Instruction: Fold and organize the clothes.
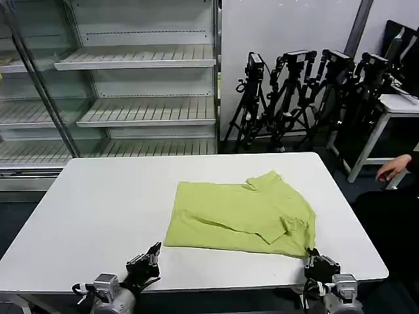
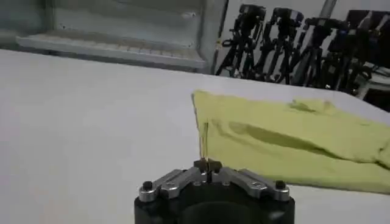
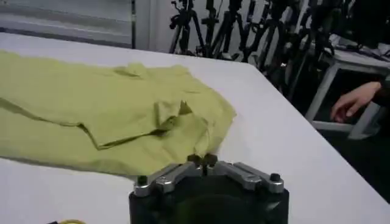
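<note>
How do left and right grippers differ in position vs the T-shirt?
The left gripper sits right at the T-shirt's front left corner. The right gripper sits right at the shirt's front right corner. Both appear shut, low at the near edge.

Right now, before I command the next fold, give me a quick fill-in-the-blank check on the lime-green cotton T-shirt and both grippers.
1. The lime-green cotton T-shirt lies partly folded on the white ____.
2. The left gripper sits near the table's front edge, ____ the shirt.
3. The right gripper is by the shirt's front ____ corner.
4. Both grippers' fingers are ____.

Missing words: table; close to; right; shut
</note>
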